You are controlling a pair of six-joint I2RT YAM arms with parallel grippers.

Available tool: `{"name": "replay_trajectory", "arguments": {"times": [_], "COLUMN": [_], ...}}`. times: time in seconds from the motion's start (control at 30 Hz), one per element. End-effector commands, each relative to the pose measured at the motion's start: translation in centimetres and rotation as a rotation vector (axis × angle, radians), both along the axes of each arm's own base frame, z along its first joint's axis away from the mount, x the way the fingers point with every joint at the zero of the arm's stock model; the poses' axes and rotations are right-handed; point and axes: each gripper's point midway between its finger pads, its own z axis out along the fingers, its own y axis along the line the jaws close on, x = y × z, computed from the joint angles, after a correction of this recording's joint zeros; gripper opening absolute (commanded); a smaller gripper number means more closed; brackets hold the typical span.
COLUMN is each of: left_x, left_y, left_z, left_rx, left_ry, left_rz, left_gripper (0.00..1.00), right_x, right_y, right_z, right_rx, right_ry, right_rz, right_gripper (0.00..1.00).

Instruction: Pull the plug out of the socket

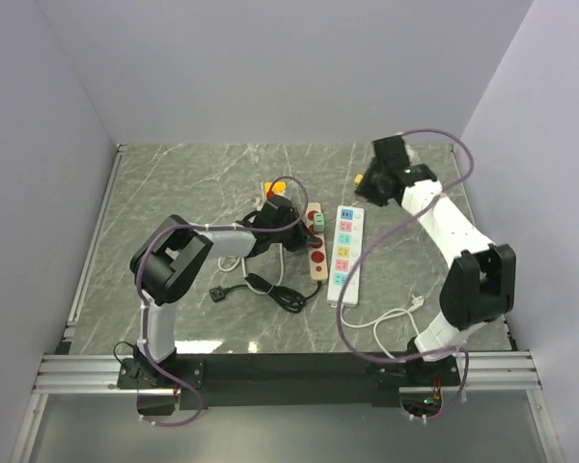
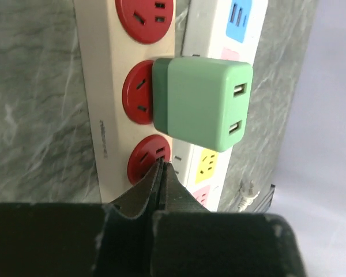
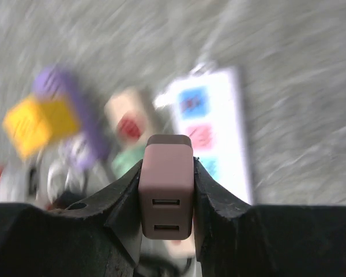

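Observation:
A beige power strip with red sockets lies mid-table; it also shows in the left wrist view. A green USB plug sits in its middle red socket and also shows in the top view. My left gripper is shut and empty, its tips against the strip at the red socket just below the green plug. My right gripper is shut on a pink USB plug and holds it in the air above the far end of the white power strip.
The white strip with coloured sockets lies right of the beige one. A black cable with plug lies in front of the left arm. A white cable trails to the near right. A yellow and red object sits behind the strips.

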Motion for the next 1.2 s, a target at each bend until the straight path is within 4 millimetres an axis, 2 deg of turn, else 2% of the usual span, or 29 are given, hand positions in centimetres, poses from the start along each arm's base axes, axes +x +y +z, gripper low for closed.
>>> {"name": "replay_trajectory", "arguments": {"times": [0.0, 0.1, 0.13, 0.17, 0.23, 0.3, 0.33, 0.37, 0.47, 0.53, 0.57, 0.63, 0.67, 0.73, 0.77, 0.8, 0.83, 0.9, 1.0, 1.03, 1.1, 1.13, 1.17], "left_x": [-7.2, -6.1, -5.9, -5.8, -5.2, -4.7, -4.6, -4.4, -4.0, -3.9, -3.8, -3.8, -3.7, -3.7, -3.7, -3.7, -3.6, -3.6, -3.3, -3.2, -3.1, -2.9, -2.8], "left_y": [7.0, 5.9, 5.7, 5.4, 4.6, 3.9, 3.8, 3.5, 2.7, 2.2, 2.1, 1.9, 1.9, 1.8, 1.8, 1.7, 1.7, 1.6, 1.3, 1.2, 1.0, 0.9, 0.8], "left_z": [-9.2, -6.4, -5.4, -4.9, -3.1, -1.6, -1.2, -0.7, 1.0, 1.8, 2.1, 2.4, 2.4, 2.2, 2.2, 2.2, 2.1, 2.2, 2.5, 2.6, 2.9, 3.1, 3.4], "left_rx": [0.400, 0.374, 0.369, 0.363, 0.334, 0.314, 0.308, 0.301, 0.269, 0.254, 0.251, 0.246, 0.246, 0.252, 0.250, 0.248, 0.247, 0.245, 0.238, 0.237, 0.228, 0.222, 0.213], "left_ry": [0.255, 0.200, 0.187, 0.179, 0.151, 0.133, 0.128, 0.121, 0.097, 0.090, 0.086, 0.081, 0.084, 0.088, 0.090, 0.089, 0.094, 0.091, 0.080, 0.078, 0.073, 0.068, 0.060], "left_rz": [-0.042, -0.042, -0.045, -0.045, -0.046, -0.042, -0.042, -0.040, -0.039, -0.044, -0.045, -0.044, -0.042, -0.045, -0.045, -0.046, -0.045, -0.046, -0.047, -0.048, -0.049, -0.047, -0.043], "left_gripper": [0.00, 0.00, 0.00, 0.00, 0.00, 0.00, 0.00, 0.00, 0.00, 0.00, 0.00, 0.00, 0.00, 0.00, 0.00, 0.00, 0.00, 0.00, 0.01, 0.00, 0.00, 0.00, 0.00], "right_x": [4.3, 6.9, 8.0, 8.6, 10.0, 11.0, 12.0, 12.2, 13.2, 13.8, 14.3, 15.0, 15.3, 16.3, 16.6, 16.8, 17.3, 17.5, 17.3, 16.6, 15.5, 14.8, 13.7], "right_y": [-5.6, -8.0, -8.6, -9.0, -9.7, -9.7, -11.1, -11.4, -12.8, -13.1, -13.6, -14.0, -14.6, -14.5, -14.6, -14.9, -14.7, -14.9, -15.0, -14.9, -14.9, -14.2, -13.9], "right_z": [-0.2, -2.4, -2.3, -4.4, -6.4, -7.4, -7.0, -8.7, -10.6, -11.3, -11.3, -11.2, -11.0, -10.4, -10.1, -9.9, -9.1, -8.3, -5.8, -4.3, -3.4, -1.8, -1.7], "right_rx": [0.117, 0.191, 0.206, 0.204, 0.214, 0.227, 0.236, 0.232, 0.232, 0.259, 0.270, 0.277, 0.278, 0.295, 0.304, 0.302, 0.310, 0.310, 0.289, 0.283, 0.241, 0.225, 0.196], "right_ry": [-0.028, 0.016, 0.010, 0.057, 0.087, 0.102, 0.088, 0.127, 0.167, 0.179, 0.164, 0.151, 0.136, 0.117, 0.109, 0.099, 0.075, 0.062, 0.018, -0.002, -0.010, -0.022, 0.001], "right_rz": [-0.253, -0.360, -0.382, -0.407, -0.459, -0.484, -0.520, -0.537, -0.599, -0.615, -0.617, -0.614, -0.618, -0.580, -0.570, -0.556, -0.524, -0.506, -0.481, -0.474, -0.460, -0.441, -0.431], "right_gripper": [0.00, 0.00, 0.00, 0.00, 0.00, 0.00, 0.00, 0.00, 0.11, 0.14, 0.23, 0.34, 0.46, 0.59, 0.69, 0.73, 0.83, 0.88, 0.91, 0.91, 0.92, 0.92, 0.92]}}
